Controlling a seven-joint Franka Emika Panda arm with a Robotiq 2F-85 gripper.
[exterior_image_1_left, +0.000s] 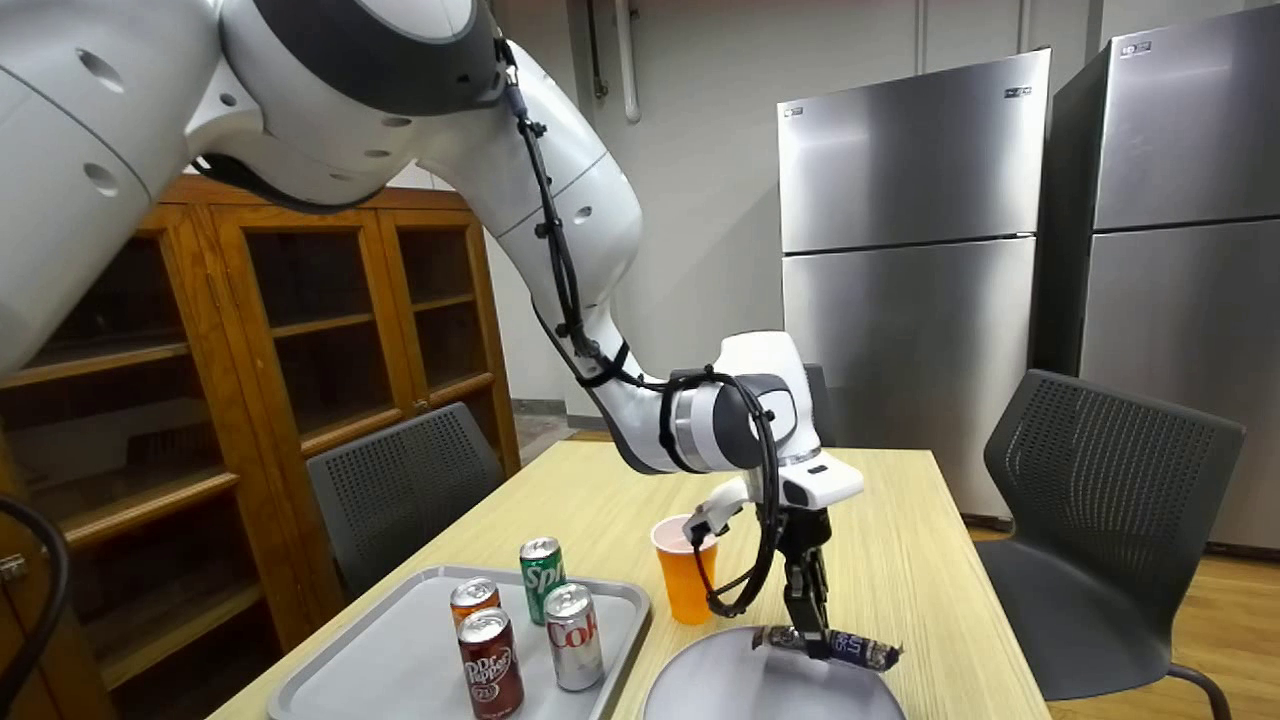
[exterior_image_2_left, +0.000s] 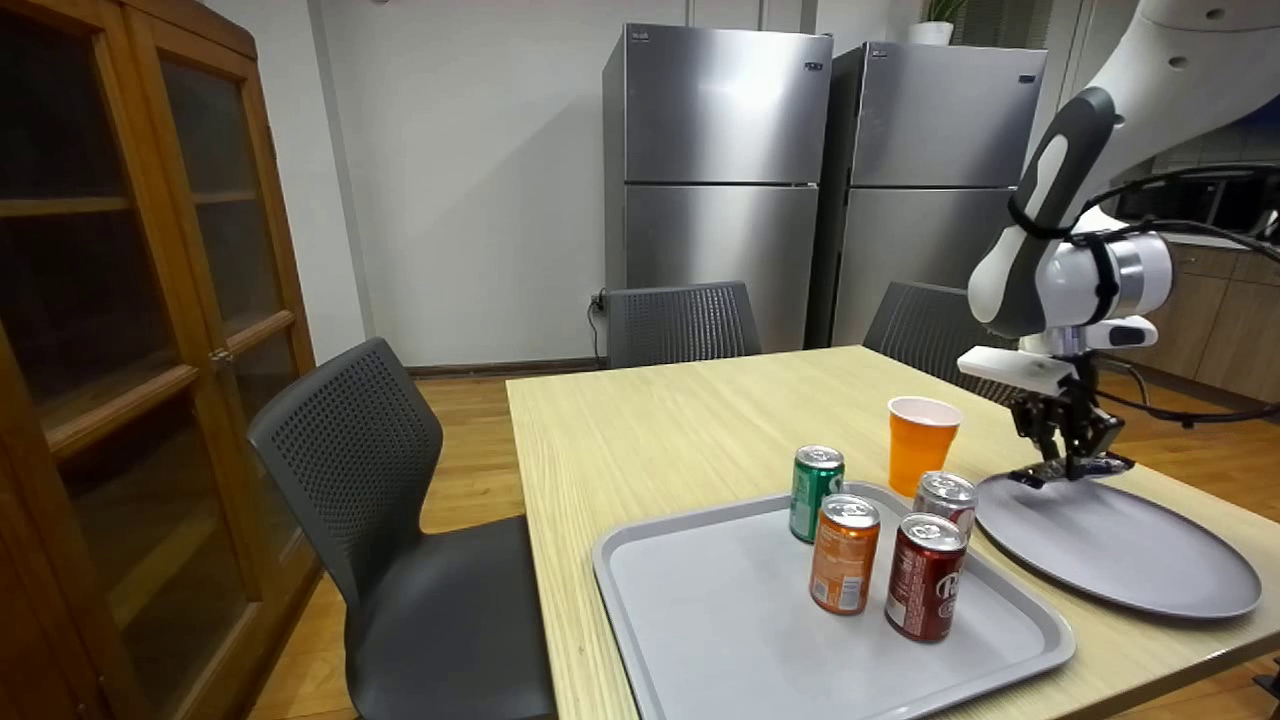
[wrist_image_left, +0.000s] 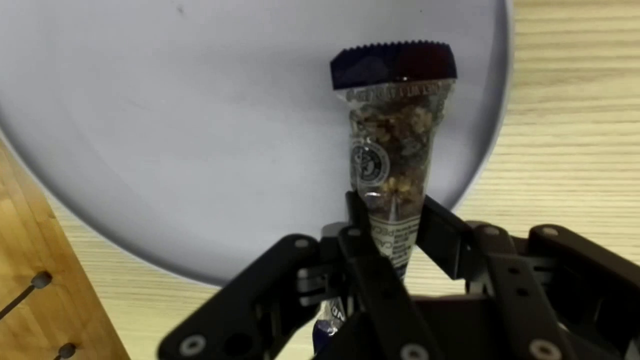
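One wrapped snack bar (wrist_image_left: 395, 140) is pinched in the narrowed gripper (wrist_image_left: 392, 205), reaching across the rim of a round grey plate (wrist_image_left: 200, 165), one end over the plate, the other past it over the table (exterior_image_2_left: 620, 440); whether it touches the rim I cannot tell. An orange cup (exterior_image_2_left: 922, 450) stands just beside a grey tray (exterior_image_2_left: 710, 600) bearing a green Sprite can (exterior_image_2_left: 815, 500), an orange can (exterior_image_2_left: 845, 560), a silver Coke can (exterior_image_1_left: 574, 638) and a dark red Dr Pepper can (exterior_image_1_left: 490, 666)
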